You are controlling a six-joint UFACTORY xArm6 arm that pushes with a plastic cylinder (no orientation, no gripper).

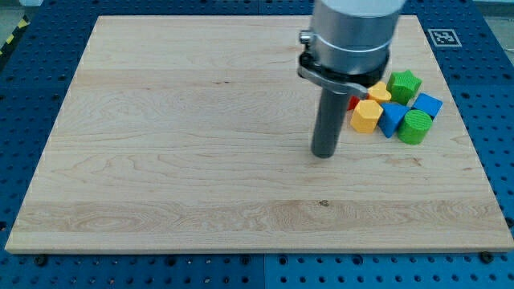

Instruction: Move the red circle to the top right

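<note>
A small bit of red (353, 103) shows at the left edge of a block cluster on the view's right; its shape is mostly hidden behind the rod and a yellow hexagon block (365, 116). My tip (324, 154) rests on the wooden board (177, 136), left of and slightly below the cluster, close to the yellow hexagon but apart from it. The arm's grey body hides the part of the board above the cluster.
The cluster also holds a second yellow block (379, 93), a green star block (404, 84), a blue block (426, 105), a blue triangle block (392, 119) and a green round block (416, 127). A marker tag (444, 37) sits beyond the board's top right corner.
</note>
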